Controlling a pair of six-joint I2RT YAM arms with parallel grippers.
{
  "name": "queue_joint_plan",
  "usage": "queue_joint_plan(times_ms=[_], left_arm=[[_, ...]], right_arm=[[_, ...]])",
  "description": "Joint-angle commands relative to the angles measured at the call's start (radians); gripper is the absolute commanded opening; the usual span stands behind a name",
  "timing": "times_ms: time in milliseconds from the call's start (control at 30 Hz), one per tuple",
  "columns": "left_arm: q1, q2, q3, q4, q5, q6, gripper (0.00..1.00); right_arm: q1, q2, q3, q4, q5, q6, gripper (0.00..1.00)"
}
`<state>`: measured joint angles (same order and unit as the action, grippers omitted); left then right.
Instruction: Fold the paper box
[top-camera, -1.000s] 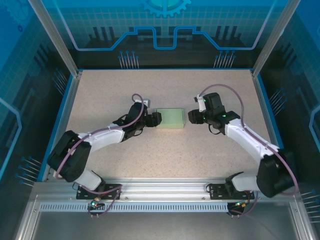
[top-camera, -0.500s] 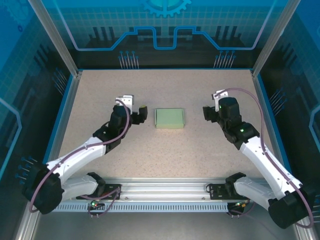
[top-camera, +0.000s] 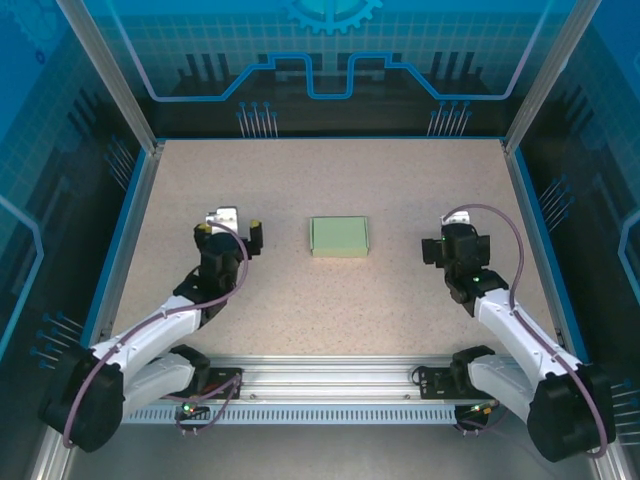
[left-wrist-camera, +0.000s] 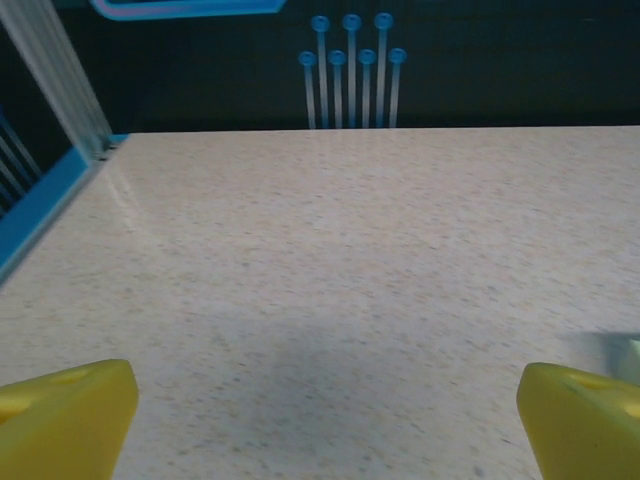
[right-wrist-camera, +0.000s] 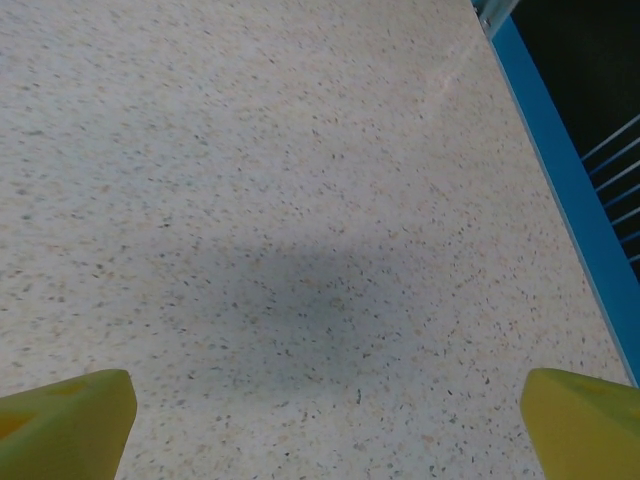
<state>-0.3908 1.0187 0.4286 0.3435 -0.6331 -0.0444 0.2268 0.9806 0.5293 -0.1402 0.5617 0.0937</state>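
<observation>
The paper box (top-camera: 339, 237) lies flat on the worktop (top-camera: 330, 310) between the left pincer (top-camera: 230, 228) and the right pincer (top-camera: 456, 245), apart from both; each gapes wide, holding nothing.

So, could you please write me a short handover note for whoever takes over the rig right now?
Left gripper: open, empty, over the table left of the paper box, apart from it.
Right gripper: open, empty, right of the box, apart from it.
Box: lies flat on the table between them, a closed-looking rectangle.
Done: folding seems finished; no loose flaps visible from above.
Left: probably only a close check of the closure.
</observation>
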Motion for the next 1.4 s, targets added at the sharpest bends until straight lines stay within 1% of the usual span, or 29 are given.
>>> queue_joint_plan(times_ms=[0, 100, 167, 267, 300, 333, 367, 467, 533, 567, 600, 633, 667, 700, 733, 767, 833, 967, 1033, 1100, 1133, 1367], left_arm=[[0.081, 0.034, -0.025, 0.075, 0.029, 0.049, 0.99], [0.173, 0.117, -0.028, 0.114, 0.143, 0.027, 0.99], [0.213, 0.176, -0.024, 0.147, 0.195, 0.006, 0.99], [0.243, 0.267, -0.063, 0.319, 0.273, 0.012, 0.99], [0.248, 0.308, -0.079, 0.392, 0.289, 0.030, 0.99], [0.251, 0.332, -0.069, 0.410, 0.278, 0.045, 0.99], [0.255, 0.333, -0.053, 0.377, 0.288, 0.044, 0.99], [0.269, 0.378, -0.030, 0.404, 0.307, 0.077, 0.99], [0.278, 0.427, -0.048, 0.490, 0.343, 0.097, 0.99], [0.287, 0.475, -0.069, 0.583, 0.364, 0.104, 0.99], [0.302, 0.500, -0.085, 0.639, 0.373, 0.084, 0.99], [0.327, 0.504, -0.088, 0.624, 0.397, 0.050, 0.99], [0.345, 0.542, -0.091, 0.685, 0.412, 0.046, 0.99], [0.349, 0.537, -0.081, 0.653, 0.415, 0.041, 0.99], [0.351, 0.521, -0.059, 0.579, 0.426, 0.035, 0.99], [0.355, 0.535, -0.055, 0.602, 0.440, 0.043, 0.99], [0.360, 0.527, -0.051, 0.581, 0.447, 0.036, 0.99], [0.361, 0.533, -0.053, 0.592, 0.452, 0.038, 0.99], [0.362, 0.533, -0.054, 0.592, 0.452, 0.038, 0.99], [0.362, 0.531, -0.053, 0.591, 0.452, 0.038, 0.99], [0.362, 0.531, -0.054, 0.589, 0.454, 0.038, 0.99], [0.362, 0.531, -0.054, 0.591, 0.452, 0.038, 0.99]], right_arm=[[-0.030, 0.040, -0.030, 0.150, -0.001, 0.020, 1.00], [-0.041, 0.092, -0.054, 0.239, -0.021, 0.018, 1.00], [-0.044, 0.133, -0.066, 0.302, -0.036, 0.008, 1.00], [-0.051, 0.196, -0.079, 0.395, -0.061, -0.009, 1.00], [-0.053, 0.210, -0.086, 0.429, -0.072, -0.013, 1.00], [-0.056, 0.227, -0.094, 0.470, -0.088, -0.020, 1.00], [-0.058, 0.238, -0.098, 0.497, -0.100, -0.027, 1.00], [-0.065, 0.264, -0.107, 0.561, -0.128, -0.044, 1.00], [-0.070, 0.276, -0.115, 0.610, -0.142, -0.050, 1.00], [-0.075, 0.281, -0.119, 0.631, -0.153, -0.053, 1.00], [-0.080, 0.286, -0.122, 0.651, -0.162, -0.053, 1.00], [-0.085, 0.292, -0.125, 0.669, -0.170, -0.055, 1.00], [-0.093, 0.298, -0.129, 0.689, -0.183, -0.055, 1.00], [-0.100, 0.305, -0.132, 0.714, -0.199, -0.055, 1.00], [-0.105, 0.314, -0.133, 0.733, -0.208, -0.058, 1.00], [-0.111, 0.325, -0.133, 0.756, -0.217, -0.059, 1.00], [-0.120, 0.352, -0.135, 0.808, -0.239, -0.061, 1.00], [-0.136, 0.462, -0.144, 0.935, -0.291, -0.051, 1.00], [-0.132, 0.487, -0.124, 0.914, -0.314, -0.061, 0.99], [-0.132, 0.528, -0.121, 0.951, -0.325, -0.072, 1.00], [-0.136, 0.519, -0.119, 0.929, -0.333, -0.066, 1.00], [-0.139, 0.521, -0.120, 0.935, -0.340, -0.067, 1.00]])
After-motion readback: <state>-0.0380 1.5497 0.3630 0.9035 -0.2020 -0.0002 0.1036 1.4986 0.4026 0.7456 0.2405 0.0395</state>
